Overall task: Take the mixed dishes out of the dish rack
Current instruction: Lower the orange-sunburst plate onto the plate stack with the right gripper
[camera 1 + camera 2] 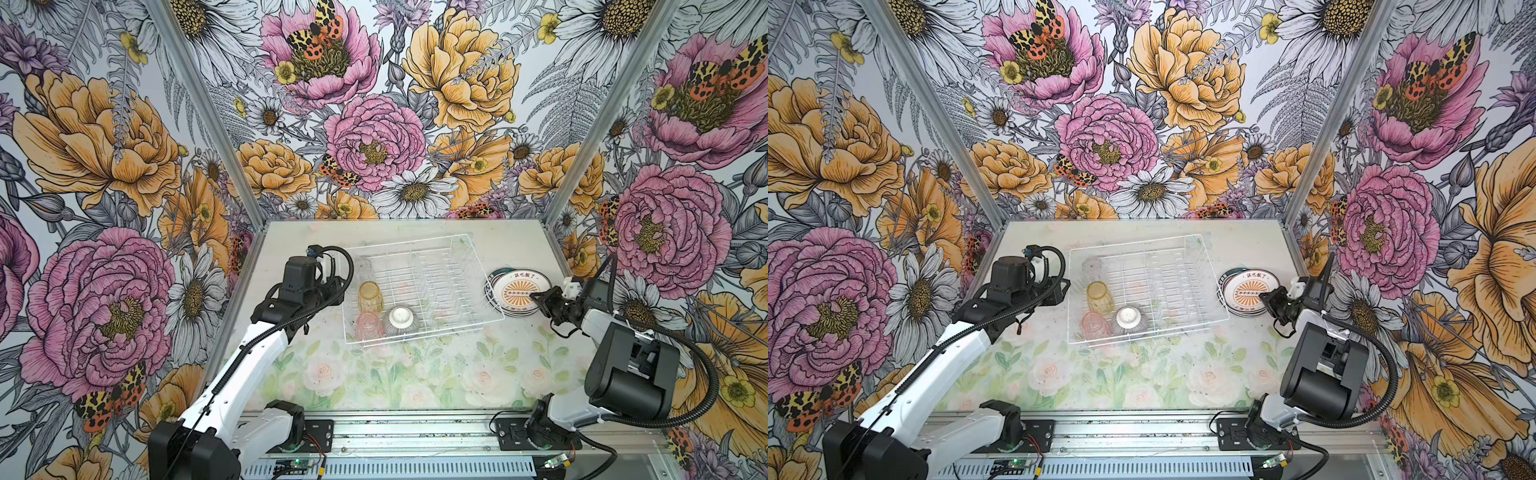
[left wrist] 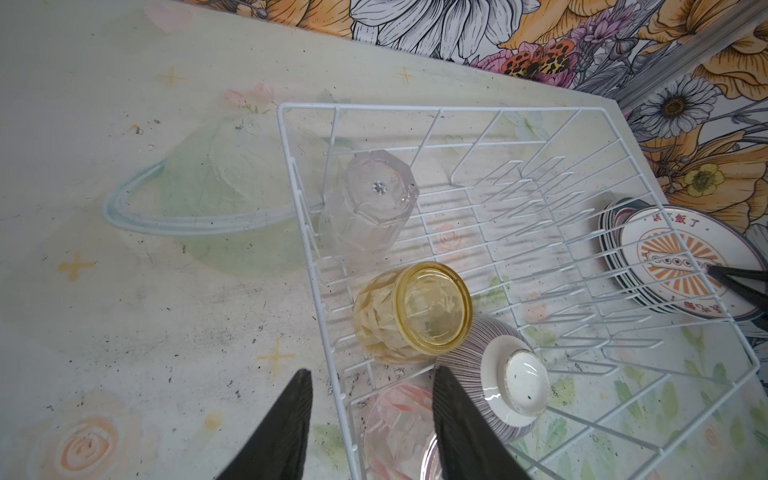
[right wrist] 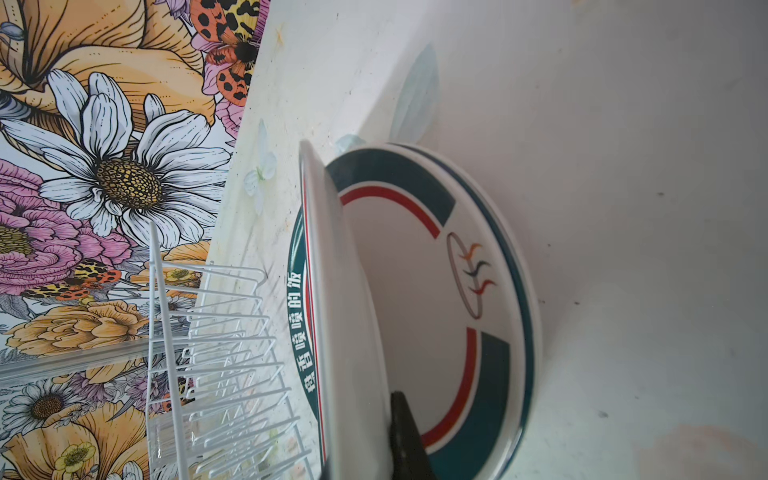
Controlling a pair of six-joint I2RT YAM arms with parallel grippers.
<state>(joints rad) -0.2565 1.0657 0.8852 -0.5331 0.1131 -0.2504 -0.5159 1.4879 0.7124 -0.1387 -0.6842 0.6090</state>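
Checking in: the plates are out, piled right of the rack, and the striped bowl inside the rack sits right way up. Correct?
Not quite. The striped bowl sits upside down with its white foot facing up, as the left wrist view shows. The plates are indeed out, piled right of the rack.

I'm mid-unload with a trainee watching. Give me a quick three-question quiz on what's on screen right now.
1. Multiple choice: how many glasses sit in the rack? A two, B three, C five.
2. True or false: the stack of plates stands inside the rack.
3. Fill in: the sunburst plate is gripped by the ____ claw.

Key
1. B: clear glass, amber glass, pink glass.
2. False: it lies on the table beside the rack.
3. Right: the right claw is shut on its rim.
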